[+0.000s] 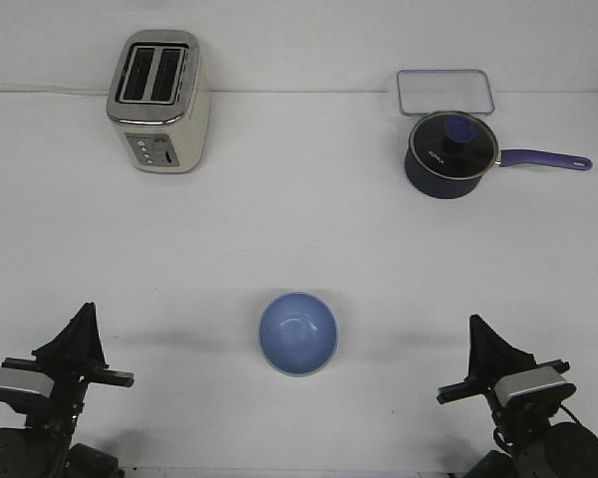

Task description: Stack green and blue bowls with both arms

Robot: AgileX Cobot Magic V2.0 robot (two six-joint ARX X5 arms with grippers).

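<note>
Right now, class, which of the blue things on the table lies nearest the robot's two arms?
The blue bowl, open and lidless, sits at the front between the arms; the dark blue saucepan stands far back right.

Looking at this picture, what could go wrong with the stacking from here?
1. Only the light blue glossy round bowl is visible; no green bowl shows, so there may be nothing to stack with.
2. The left gripper and right gripper flank that bowl; reaching together, they might collide.
</note>
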